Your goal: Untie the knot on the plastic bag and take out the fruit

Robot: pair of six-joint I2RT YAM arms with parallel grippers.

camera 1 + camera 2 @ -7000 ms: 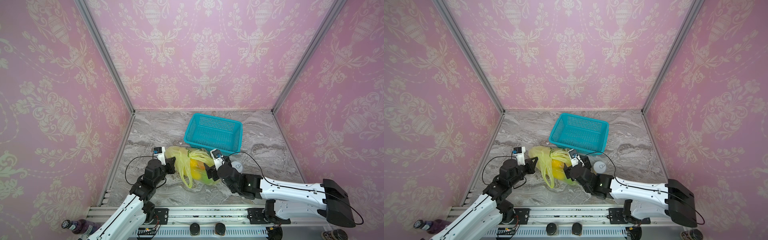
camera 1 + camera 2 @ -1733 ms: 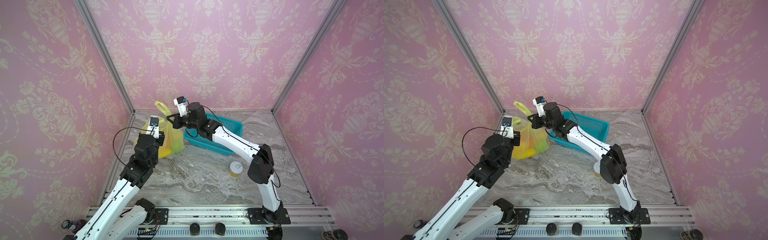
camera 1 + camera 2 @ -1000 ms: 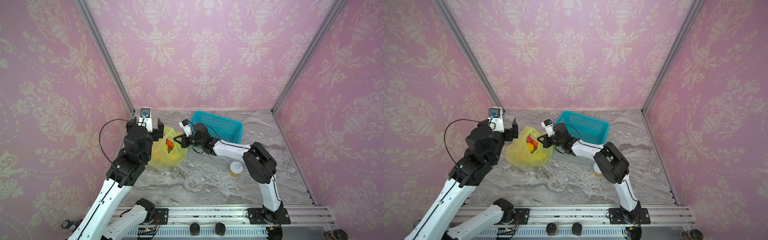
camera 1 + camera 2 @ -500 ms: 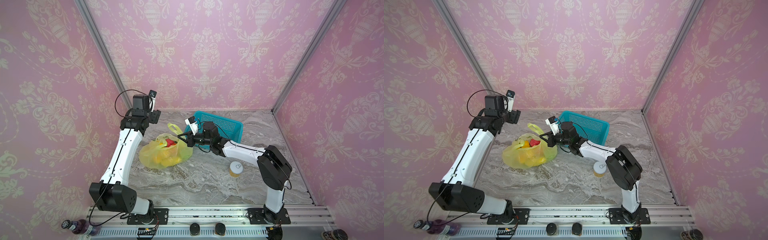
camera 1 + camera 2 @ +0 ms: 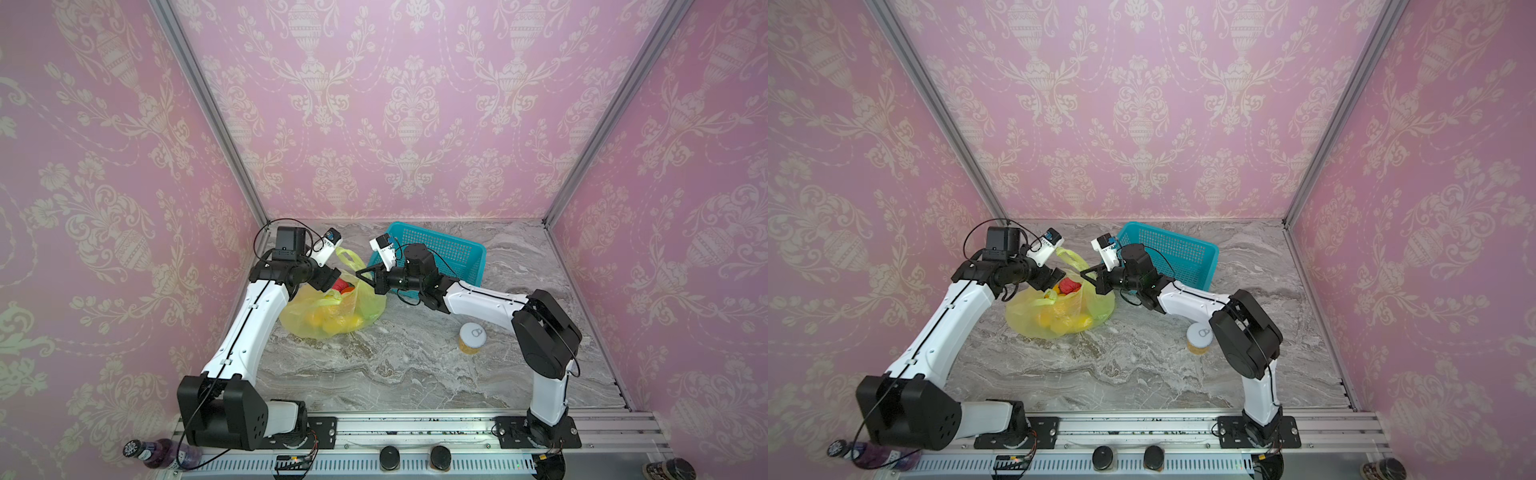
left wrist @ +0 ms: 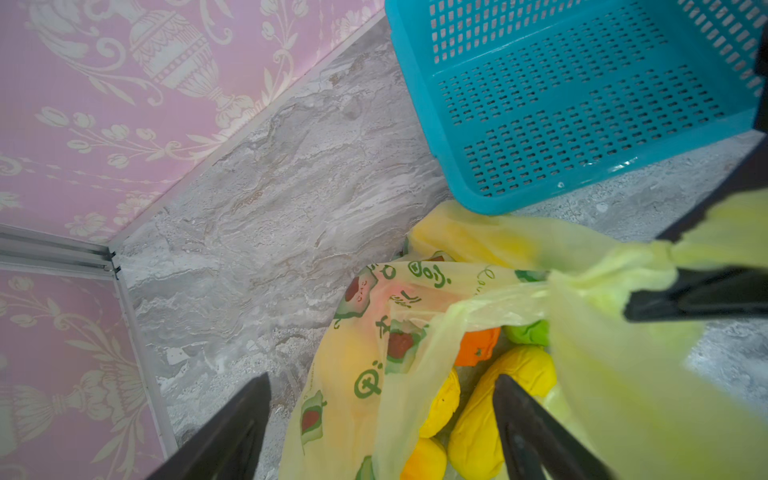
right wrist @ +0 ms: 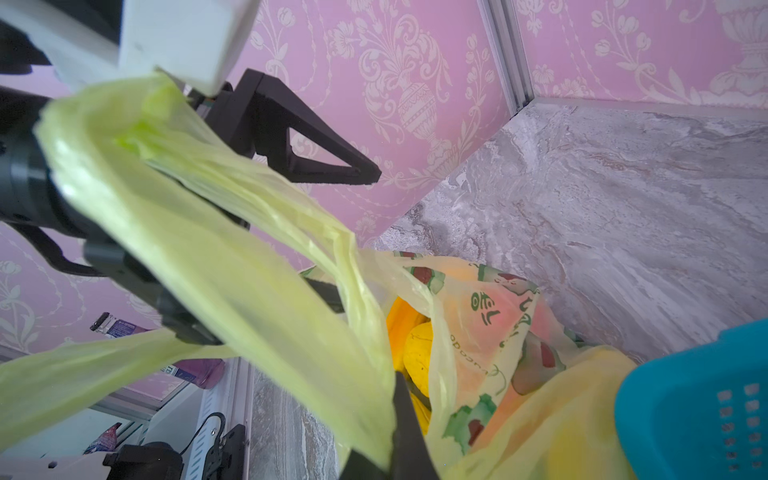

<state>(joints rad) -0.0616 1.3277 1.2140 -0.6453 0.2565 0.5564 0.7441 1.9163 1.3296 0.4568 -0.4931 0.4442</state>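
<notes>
Beside the basket (image 5: 453, 249), the plastic bag (image 5: 328, 320) gapes untied; your right gripper (image 5: 360, 273) pinches its handle, left gripper (image 6: 380, 378) spread wide, empty; fruit (image 5: 1068, 286) all inside.

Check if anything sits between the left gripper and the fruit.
Partly. The right gripper, shut on a handle, holds the bag open, and fruit shows bare in its mouth. But the open left gripper straddles the printed wall, one finger outside, and that handle stretches across above the fruit.
</notes>
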